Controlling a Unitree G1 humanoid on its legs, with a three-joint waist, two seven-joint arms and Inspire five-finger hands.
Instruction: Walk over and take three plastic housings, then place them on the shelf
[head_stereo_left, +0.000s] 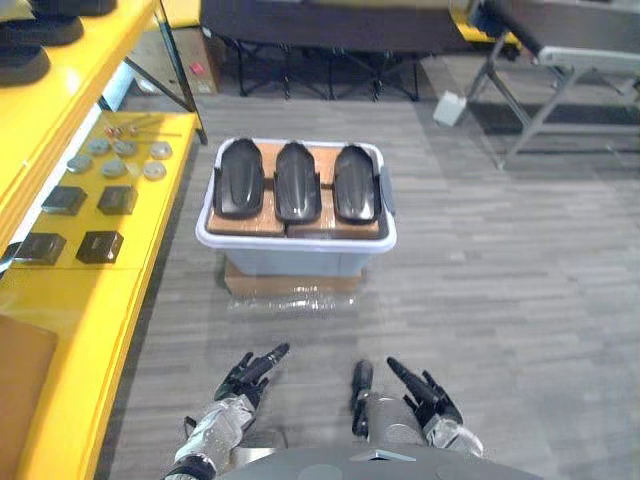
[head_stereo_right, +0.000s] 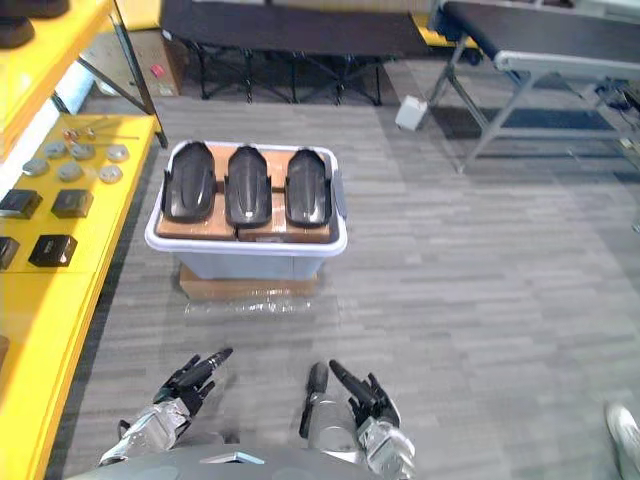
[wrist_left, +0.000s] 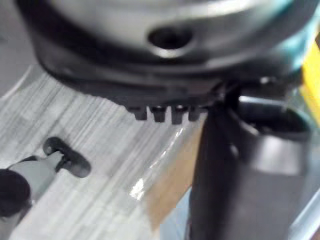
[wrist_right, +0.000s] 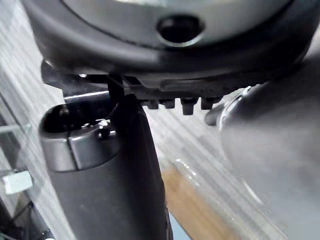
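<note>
Three black housings (head_stereo_left: 297, 181), side by side on a brown board (head_stereo_left: 240, 222) inside a pale bin (head_stereo_left: 300, 262), straight ahead on the floor (head_stereo_left: 480, 300). Bin raised on a flat piece of cardboard (head_stereo_left: 290, 283). Just to the left of it, a yellow shelf (head_stereo_left: 90, 290) carrying small dark blocks (head_stereo_left: 100, 245) and round metal discs (head_stereo_left: 153, 170), with bare yellow surface nearer.

Probably light for their bulk: thin, hollow, glossy moulded shells. Likely stiff enough to keep shape, though apt to flex a little if squeezed hard across the middle. Smooth and rounded on top, so probably slippery under a pinch from above. Best taken along the long side edges, thumb on one flank and the rest of the hand on the other, or hooked under the rim at a narrow end. Packed close, with little room between neighbours, so easier to begin with an outer one. Not fragile by the look, but prone to scuffing, or to sliding apart if carried stacked.

Left hand (head_stereo_left: 250, 375) low in the head views, well short of the bin, fingers (head_stereo_left: 270, 357) straight and slightly spread, gripping nothing and touching nothing. Right hand (head_stereo_left: 425, 395) likewise, stretched forward and empty. In the wrist views, floor and a cardboard edge past the thumbs. No housing taken yet, and judging by the gap, more walking needed before any reach.
</note>
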